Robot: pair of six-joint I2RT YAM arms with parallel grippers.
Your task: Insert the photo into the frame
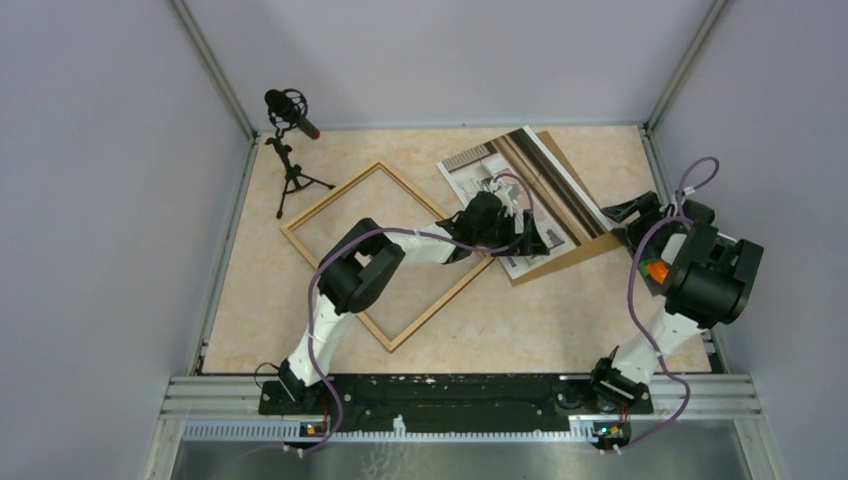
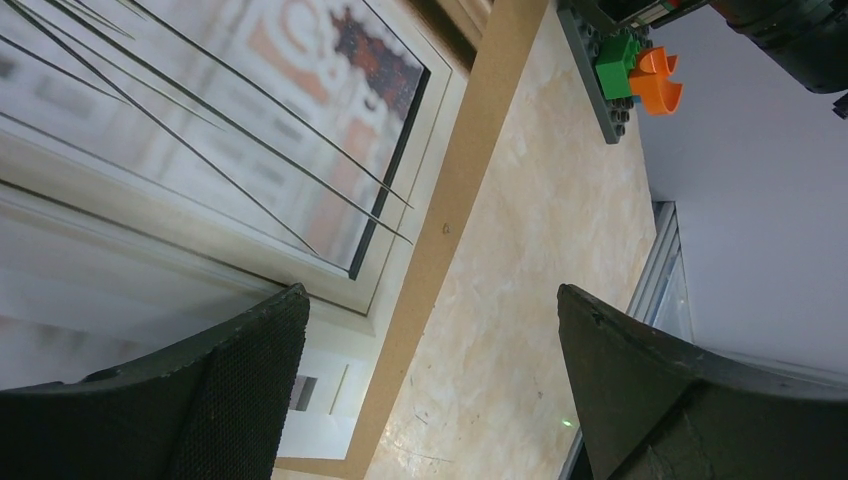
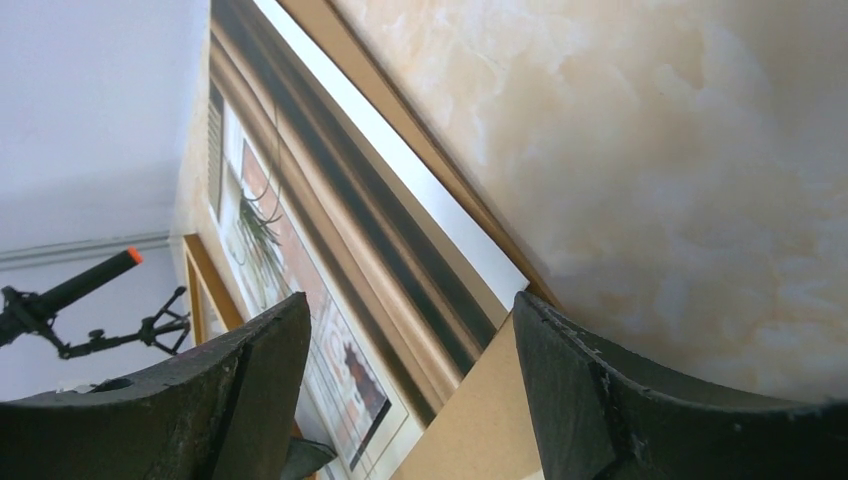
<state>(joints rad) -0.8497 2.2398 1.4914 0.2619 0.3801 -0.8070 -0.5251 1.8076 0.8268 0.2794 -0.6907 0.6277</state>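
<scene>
The photo lies face up at the back centre, on top of a plain brown backing board that sticks out along its right and near edges. The light wood frame lies flat to the left, turned like a diamond, with bare table inside it. My left gripper is open and empty, low over the photo's near edge. In the left wrist view the photo and the board's edge lie between its fingers. My right gripper is open and empty beside the board's right corner. The right wrist view shows the photo and the board.
A black microphone on a small tripod stands at the back left, close to the frame's far corner. Grey walls and metal rails close in the table on three sides. The left arm reaches across the frame's right corner.
</scene>
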